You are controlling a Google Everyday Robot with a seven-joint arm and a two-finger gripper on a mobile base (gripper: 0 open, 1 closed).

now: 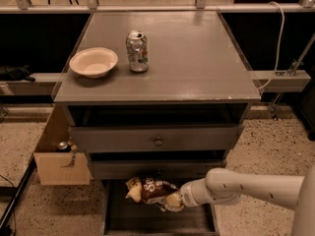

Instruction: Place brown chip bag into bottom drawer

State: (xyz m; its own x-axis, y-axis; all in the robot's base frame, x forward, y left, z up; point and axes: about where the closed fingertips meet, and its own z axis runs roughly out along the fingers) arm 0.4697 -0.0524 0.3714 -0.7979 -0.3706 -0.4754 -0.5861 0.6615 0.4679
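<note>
The brown chip bag is dark brown with pale yellow ends and white lettering. It hangs over the dark floor of the open bottom drawer, just in front of the cabinet's middle drawer. My gripper comes in from the right on a white arm and is shut on the bag's right end. The bag hides the fingertips. I cannot tell whether the bag touches the drawer floor.
On the grey cabinet top stand a silver soda can and a cream bowl. The top drawer with a round knob is slightly pulled out. A cardboard box stands to the cabinet's left.
</note>
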